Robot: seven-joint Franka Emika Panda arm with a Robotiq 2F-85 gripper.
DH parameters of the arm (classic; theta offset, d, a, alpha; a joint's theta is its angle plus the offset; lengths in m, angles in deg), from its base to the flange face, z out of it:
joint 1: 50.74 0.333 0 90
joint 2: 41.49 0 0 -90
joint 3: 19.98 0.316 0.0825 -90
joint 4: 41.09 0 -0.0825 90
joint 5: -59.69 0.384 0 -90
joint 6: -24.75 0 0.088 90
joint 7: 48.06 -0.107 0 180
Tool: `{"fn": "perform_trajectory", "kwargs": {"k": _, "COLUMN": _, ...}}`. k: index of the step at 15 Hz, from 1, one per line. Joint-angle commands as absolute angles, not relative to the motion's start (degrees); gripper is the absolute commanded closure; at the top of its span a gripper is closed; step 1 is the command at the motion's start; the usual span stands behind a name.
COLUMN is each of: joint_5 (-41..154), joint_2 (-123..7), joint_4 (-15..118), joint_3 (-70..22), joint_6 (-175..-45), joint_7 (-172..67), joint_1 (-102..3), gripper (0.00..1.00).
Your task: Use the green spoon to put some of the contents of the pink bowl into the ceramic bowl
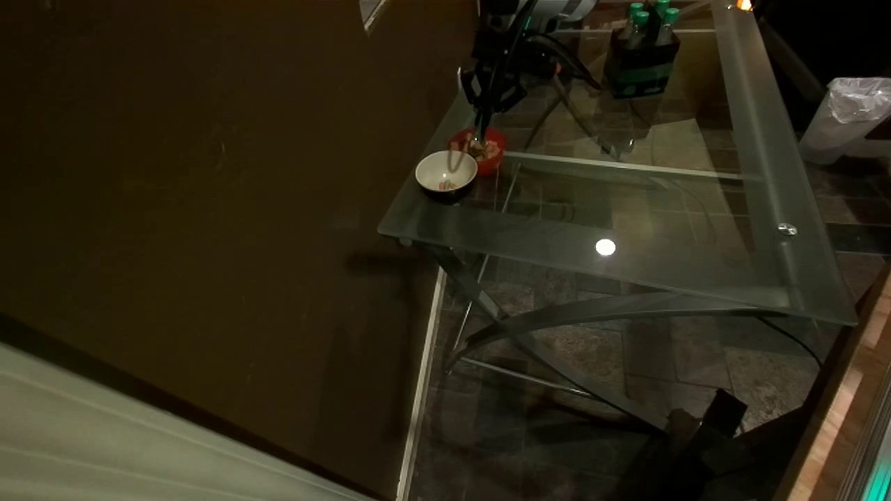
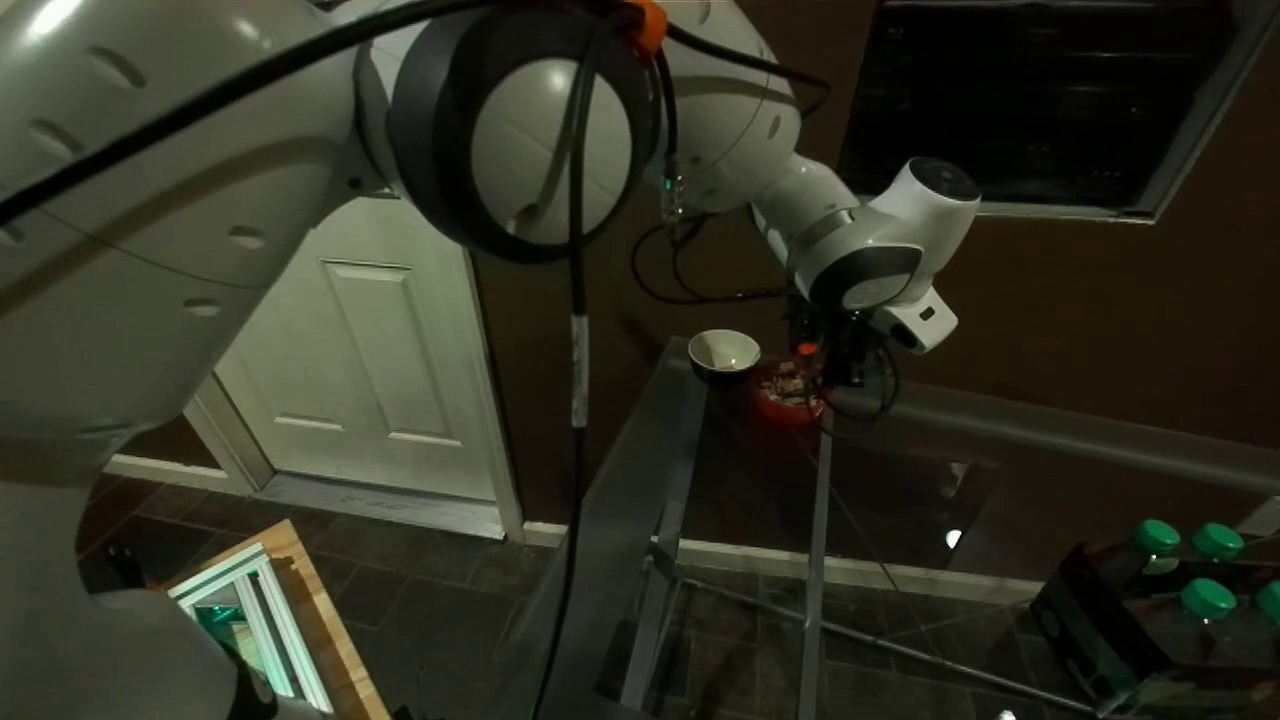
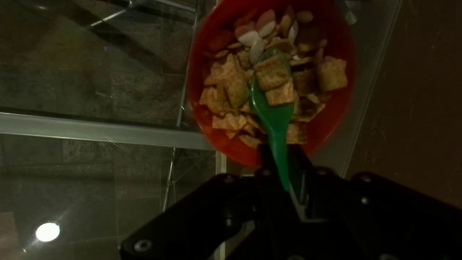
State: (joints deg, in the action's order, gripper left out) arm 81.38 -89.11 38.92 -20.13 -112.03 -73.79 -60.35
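Grip for Transfer

The gripper (image 3: 280, 159) is clamping the spoon (image 3: 277, 124) by its handle, leaving the scoop free. The scoop is carrying cereal squares (image 3: 273, 74) in or just above the pink bowl (image 3: 234, 150). In an exterior view, the ceramic bowl (image 1: 431, 168) is standing just beside it, near and left, presumably shortening the carry.

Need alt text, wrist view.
The gripper holds a green spoon bearing square brown pieces, seen against a reddish-pink bowl with more of these plus pink-and-white pieces. Beneath lies a glass tabletop.
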Motion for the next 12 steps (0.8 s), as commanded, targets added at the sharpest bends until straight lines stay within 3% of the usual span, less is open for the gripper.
{"fn": "perform_trajectory", "kwargs": {"k": 1, "joint_5": 84.28, "joint_2": -88.75, "joint_4": 38.35, "joint_3": -18.7, "joint_6": -110.77, "joint_7": -70.6, "joint_1": -61.77, "gripper": 0.96}}
{"fn": "perform_trajectory", "kwargs": {"k": 12, "joint_5": 83.67, "joint_2": -83.69, "joint_4": 40.21, "joint_3": -18.7, "joint_6": -109.71, "joint_7": -71.99, "joint_1": -58.69, "gripper": 0.96}}
